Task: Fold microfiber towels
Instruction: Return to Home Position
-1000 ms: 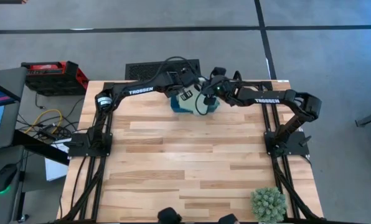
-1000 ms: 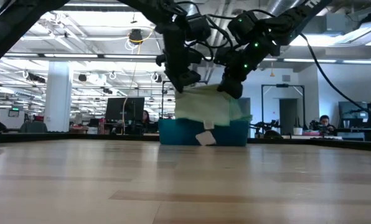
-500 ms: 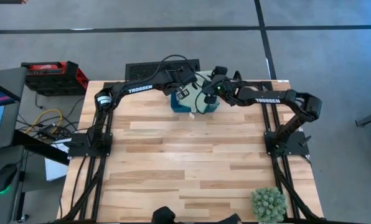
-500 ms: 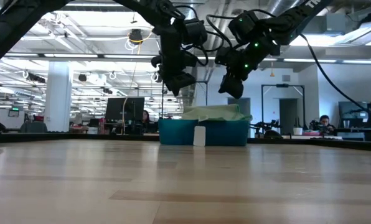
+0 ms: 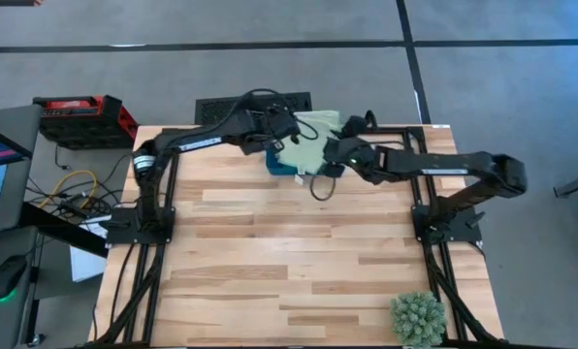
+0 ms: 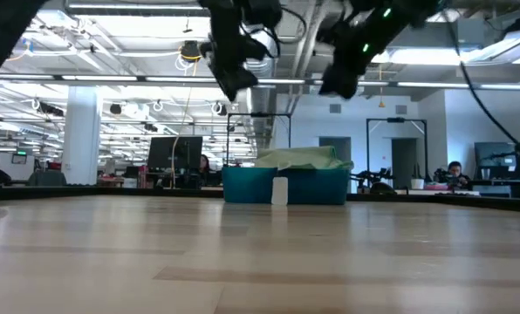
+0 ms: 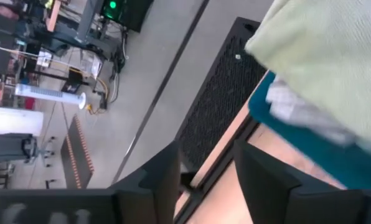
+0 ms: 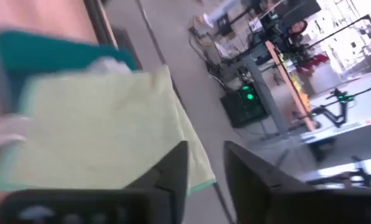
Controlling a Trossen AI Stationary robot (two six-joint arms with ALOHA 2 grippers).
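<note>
Towel [image 5: 313, 139] atop bin [image 5: 278, 167], table [image 5: 299, 254] far edge; plant ball [image 5: 418, 318] near-right corner; another towel [image 7: 295, 107] perhaps beneath.

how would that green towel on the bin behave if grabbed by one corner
Probably floppy: the green towel drapes past the rim of the teal bin, following its shape. Likely light, since it looks thin at the edge. Its folds lie loose, so it would probably unfold and dangle.

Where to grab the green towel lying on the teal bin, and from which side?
Pinch the loose corner of the green towel that hangs past the far rim of the teal bin, coming down from above. The towel sits heaped over the rim rather than sunk inside, so that edge is exposed. A low sideways approach would likely hit the bin wall.
</note>
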